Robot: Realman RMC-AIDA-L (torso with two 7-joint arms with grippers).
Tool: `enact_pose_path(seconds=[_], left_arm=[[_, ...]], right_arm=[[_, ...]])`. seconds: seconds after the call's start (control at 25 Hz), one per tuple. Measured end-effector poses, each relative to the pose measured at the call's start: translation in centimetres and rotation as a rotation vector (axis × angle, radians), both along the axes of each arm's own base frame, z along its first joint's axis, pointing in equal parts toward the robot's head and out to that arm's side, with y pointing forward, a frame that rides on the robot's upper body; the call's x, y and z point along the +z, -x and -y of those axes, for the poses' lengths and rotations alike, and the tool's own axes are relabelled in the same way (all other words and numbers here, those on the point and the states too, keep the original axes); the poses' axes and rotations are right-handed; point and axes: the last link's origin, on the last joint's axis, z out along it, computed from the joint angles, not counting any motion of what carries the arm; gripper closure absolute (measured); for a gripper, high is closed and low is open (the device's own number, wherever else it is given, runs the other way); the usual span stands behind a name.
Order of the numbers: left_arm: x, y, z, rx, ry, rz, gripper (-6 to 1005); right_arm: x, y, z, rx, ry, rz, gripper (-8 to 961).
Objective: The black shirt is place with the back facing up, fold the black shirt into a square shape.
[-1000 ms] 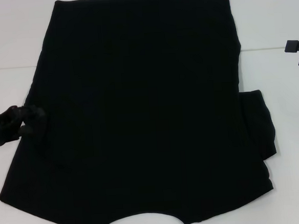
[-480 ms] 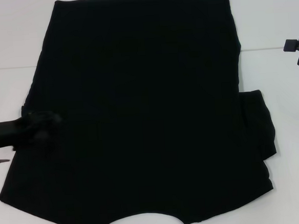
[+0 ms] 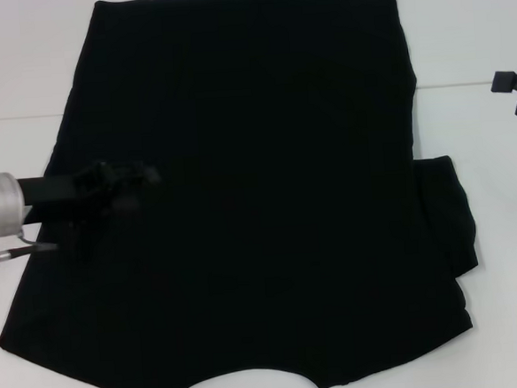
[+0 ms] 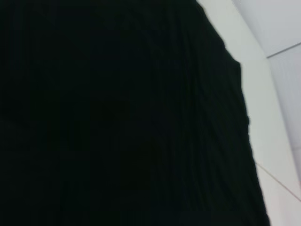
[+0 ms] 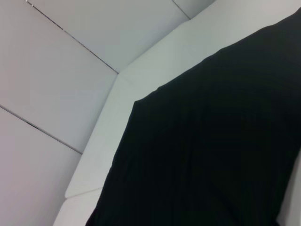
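Note:
The black shirt (image 3: 258,194) lies spread flat over most of the white table, hem at the far side and neckline cut-out at the near edge. Its right sleeve (image 3: 446,216) sticks out at the right. My left gripper (image 3: 138,178) reaches in from the left, low over the shirt's left part. It is part open and holding nothing. My right gripper (image 3: 515,93) sits parked at the table's far right edge, its black pads apart and holding nothing. Both wrist views show only plain black shirt (image 4: 117,117) cloth (image 5: 211,150), white table and white wall panels.
The white table (image 3: 20,86) shows bare at the far left, along the right side and at the near corners. A seam line crosses the table behind the shirt (image 3: 473,84).
My left gripper has moved right, from the shirt's left edge to well over the cloth. The right gripper has barely moved.

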Motion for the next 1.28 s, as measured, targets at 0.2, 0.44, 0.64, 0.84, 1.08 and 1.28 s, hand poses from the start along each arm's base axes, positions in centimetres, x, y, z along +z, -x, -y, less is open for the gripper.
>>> enact_pose_path(seconds=[0.2,0.44,0.64,0.84,1.08,1.28], left_arm=[[2.3,-0.1,2.0,-0.15,0.045,0.014,354],[3.7,-0.7,5.0,-0.523,0.139,-0.073,354],[3.3,-0.8,5.6,-0.596,0.146,-0.087,353],[3.2,-0.9,5.5,-0.592,0.139,-0.087,353],[3.0,-0.9,5.3,-0.583,0.125,-0.085,354],[2.8,-1.0,5.2,-0.581,0.121,-0.084,353]], right_arm=[[0.5,-0.8,1.1,0.003,0.061,0.038,137],[1.3,-2.1,3.1,-0.049,0.211,0.103,139],[1.1,-2.8,4.6,-0.083,0.328,0.141,140],[0.5,-3.2,4.9,-0.125,0.37,0.168,142],[-0.9,-3.0,4.3,-0.143,0.384,0.198,209],[-3.0,-3.1,3.1,-0.189,0.377,0.26,378]])
